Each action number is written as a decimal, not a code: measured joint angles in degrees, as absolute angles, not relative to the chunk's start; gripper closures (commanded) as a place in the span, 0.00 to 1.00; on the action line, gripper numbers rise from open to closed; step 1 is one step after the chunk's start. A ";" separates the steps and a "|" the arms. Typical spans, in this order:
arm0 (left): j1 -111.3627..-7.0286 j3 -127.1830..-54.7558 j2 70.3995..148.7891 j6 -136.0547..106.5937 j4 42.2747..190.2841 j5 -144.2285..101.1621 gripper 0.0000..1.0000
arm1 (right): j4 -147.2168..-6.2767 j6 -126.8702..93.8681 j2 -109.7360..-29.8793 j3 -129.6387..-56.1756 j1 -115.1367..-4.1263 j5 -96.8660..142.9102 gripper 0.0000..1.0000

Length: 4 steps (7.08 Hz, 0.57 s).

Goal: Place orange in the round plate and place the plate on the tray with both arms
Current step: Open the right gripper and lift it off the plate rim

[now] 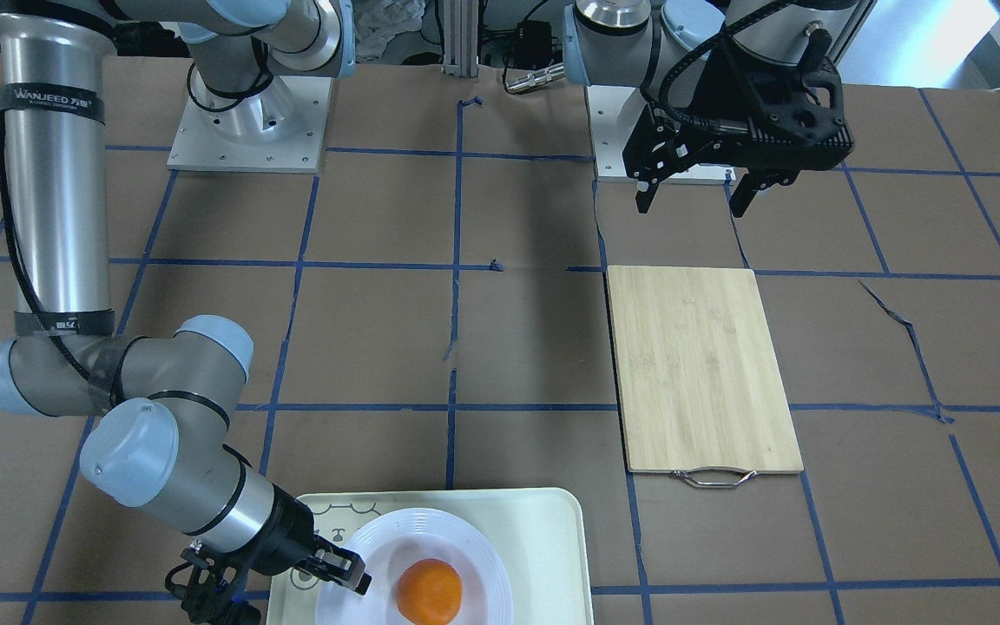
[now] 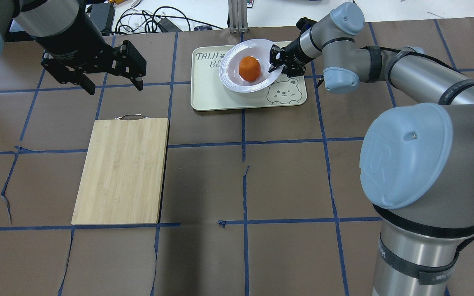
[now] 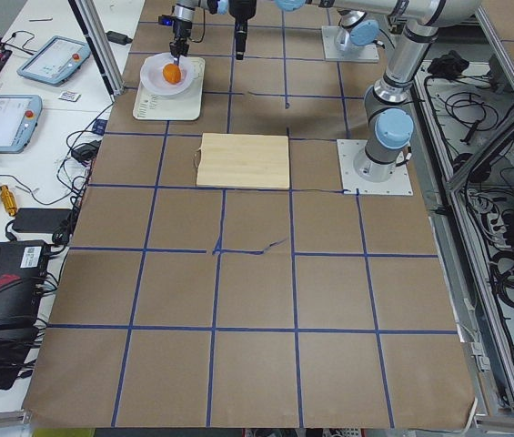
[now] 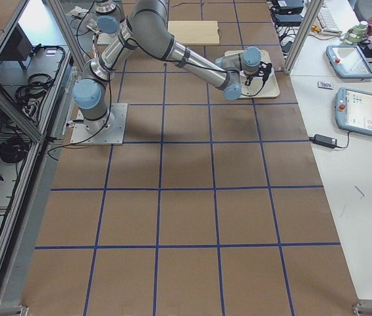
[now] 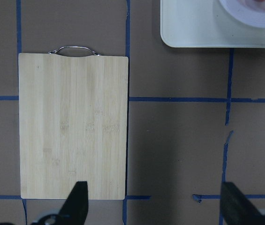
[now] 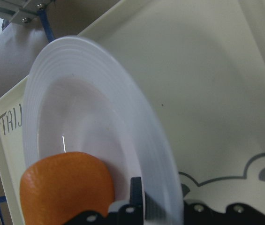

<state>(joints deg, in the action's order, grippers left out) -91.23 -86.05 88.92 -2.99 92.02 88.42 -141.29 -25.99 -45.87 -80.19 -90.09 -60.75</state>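
The orange [image 2: 249, 68] lies in the sunken centre of the round plate [image 2: 231, 76], which sits over the far part of the tray [image 2: 208, 94]. My right gripper [image 2: 276, 61] is shut on the plate's rim on the side nearest the bear face. In the right wrist view the rim [image 6: 137, 117] runs between the fingers and the plate looks tilted above the tray [image 6: 216, 93]; I cannot tell whether its far side touches. My left gripper [image 2: 113, 84] hangs open and holds nothing, above the bare table beside the bamboo board.
A bamboo cutting board [image 2: 121, 170] with a metal handle lies on the robot's left half of the table. Both arm base plates [image 1: 248, 121] stand at the robot's edge. Tablets [image 3: 56, 59] and cables lie on the white bench past the tray.
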 measured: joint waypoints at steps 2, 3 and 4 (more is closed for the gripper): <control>-91.23 -86.04 88.94 -2.99 92.02 88.42 0.00 | -141.22 -26.30 -45.66 -80.07 -89.94 -60.98 0.00; -91.23 -86.04 88.94 -2.99 92.02 88.42 0.00 | -140.04 -25.17 -45.88 -79.21 -89.74 -61.51 0.00; -91.23 -86.04 88.93 -2.99 92.02 88.42 0.00 | -136.90 -22.34 -46.62 -77.94 -89.45 -63.59 0.00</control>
<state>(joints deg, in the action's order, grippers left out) -91.23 -86.04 88.93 -2.99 92.02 88.42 -136.90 -22.34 -46.62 -77.94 -89.45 -63.59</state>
